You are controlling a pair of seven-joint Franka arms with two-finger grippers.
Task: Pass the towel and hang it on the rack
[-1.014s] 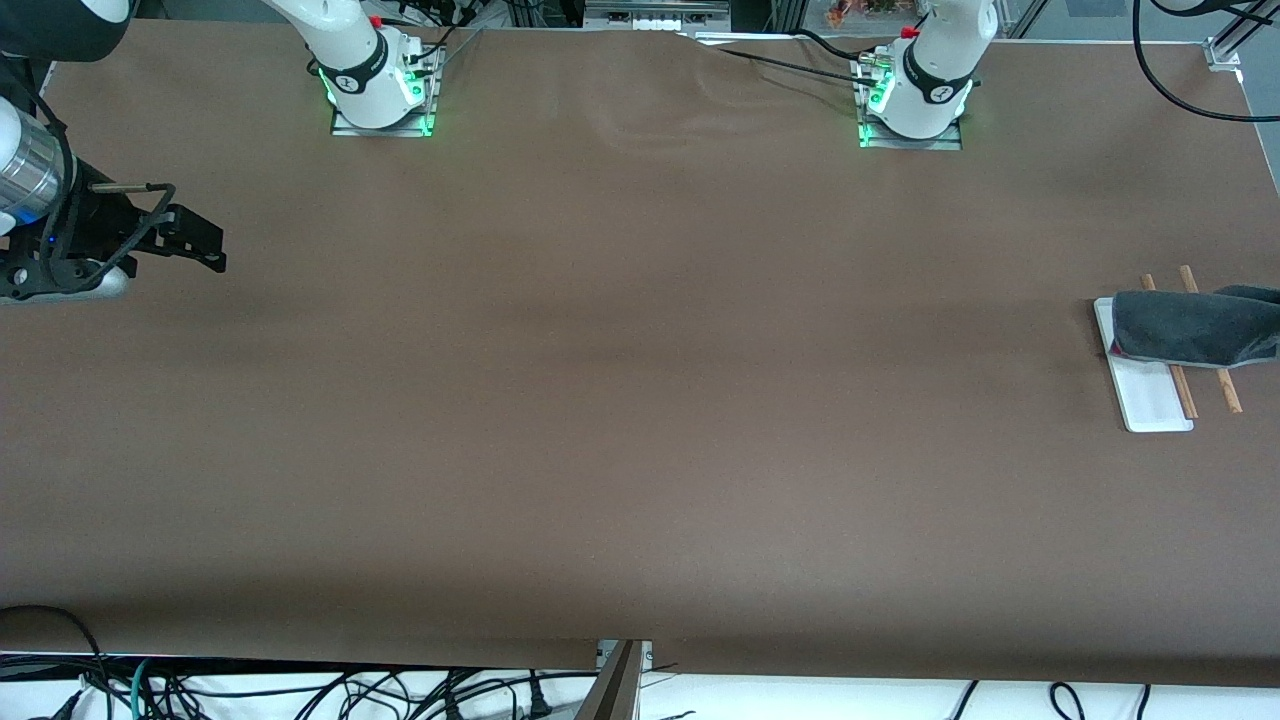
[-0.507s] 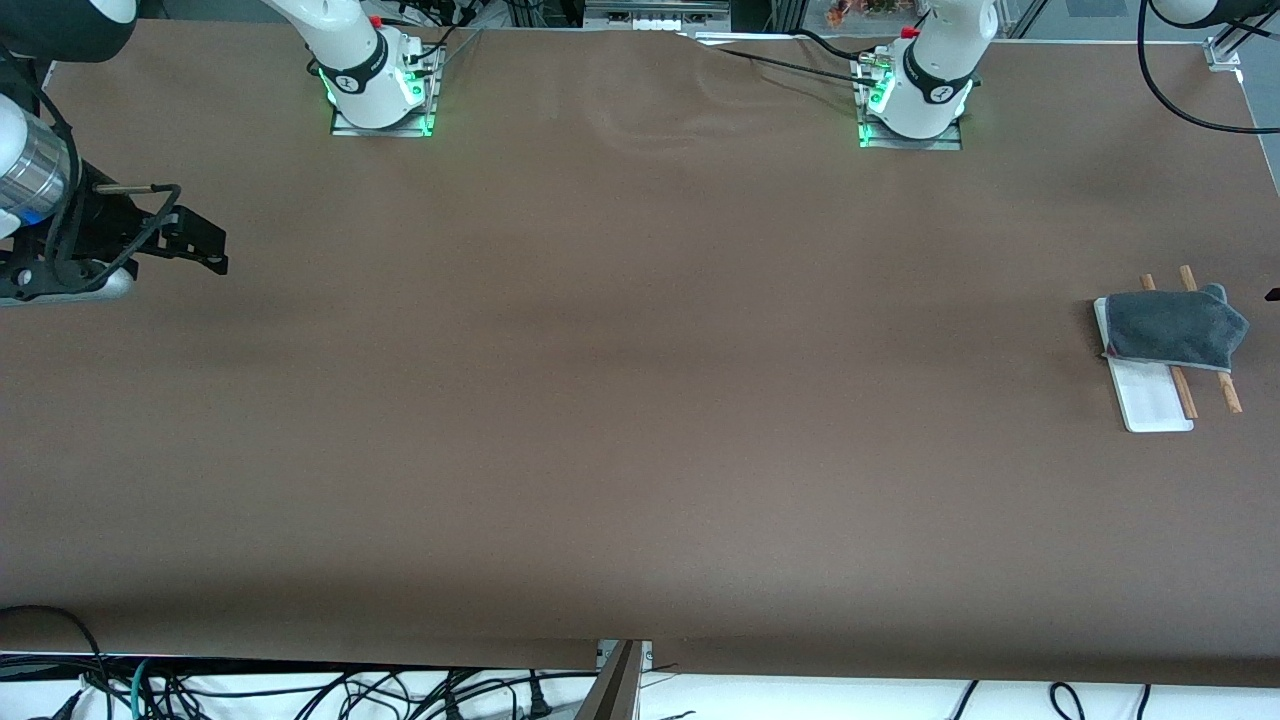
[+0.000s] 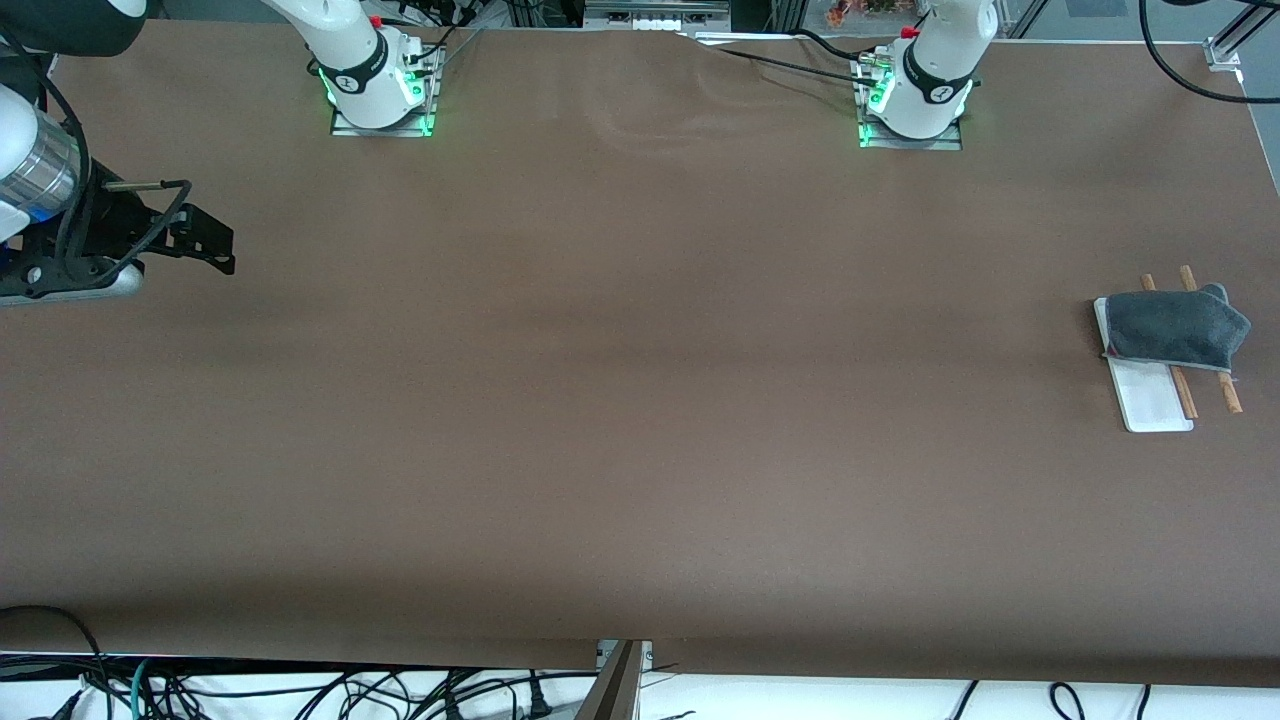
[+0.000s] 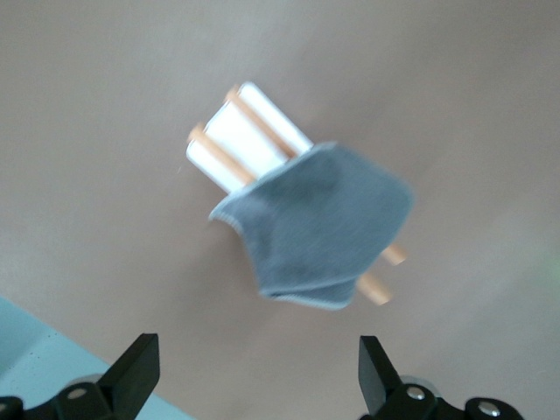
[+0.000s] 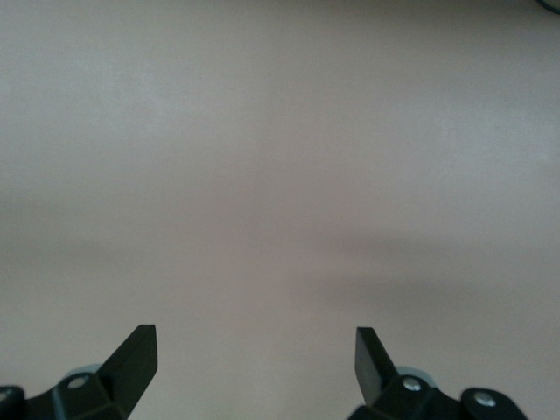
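Note:
The towel (image 3: 1175, 328) hangs grey face up over the two wooden rods of the rack (image 3: 1155, 400), at the left arm's end of the table. In the left wrist view the towel (image 4: 319, 227) drapes across the rack (image 4: 241, 144), and the left gripper (image 4: 258, 376) is open and empty above them, apart from the towel. The left gripper is out of the front view. The right gripper (image 3: 205, 245) is open and empty over bare table at the right arm's end; its wrist view (image 5: 254, 367) shows only the table.
The brown table cover (image 3: 640, 400) has slight wrinkles near the arm bases. The table edge runs close to the rack at the left arm's end. Cables hang below the table edge nearest the front camera.
The towel was stretched out toward the table's end one second ago; it has since been let go and now rests draped on the rods. The right gripper shifted slightly.

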